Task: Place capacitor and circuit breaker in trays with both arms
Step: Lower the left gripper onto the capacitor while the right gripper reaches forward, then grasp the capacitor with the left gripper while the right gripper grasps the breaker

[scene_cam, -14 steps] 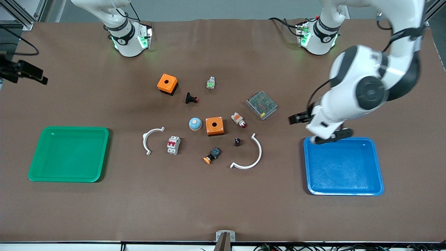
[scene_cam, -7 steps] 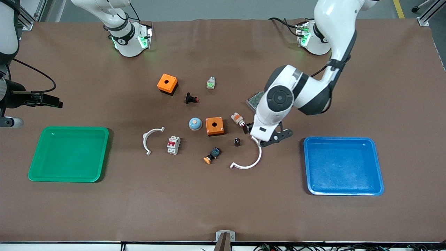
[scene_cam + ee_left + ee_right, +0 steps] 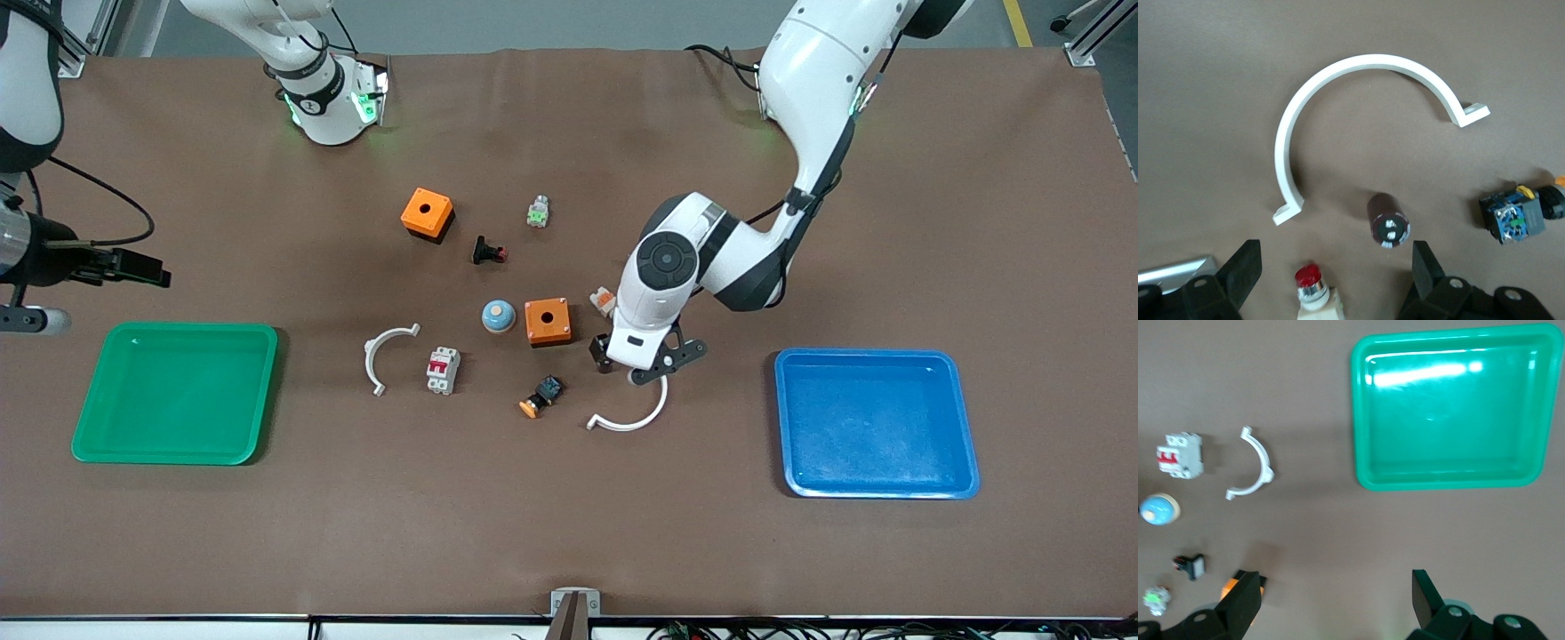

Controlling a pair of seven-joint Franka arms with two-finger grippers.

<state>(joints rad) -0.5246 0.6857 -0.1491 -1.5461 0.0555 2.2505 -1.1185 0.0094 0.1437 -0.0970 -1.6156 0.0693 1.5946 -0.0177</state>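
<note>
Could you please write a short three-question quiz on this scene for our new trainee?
1. True or false: the left gripper is open over the capacitor.
2. Which tray lies at the right arm's end of the table: A) the blue tray, or B) the green tray?
3. What white curved part lies beside the circuit breaker?

Key: 1 true. 2 B. 3 The small white arc.
</note>
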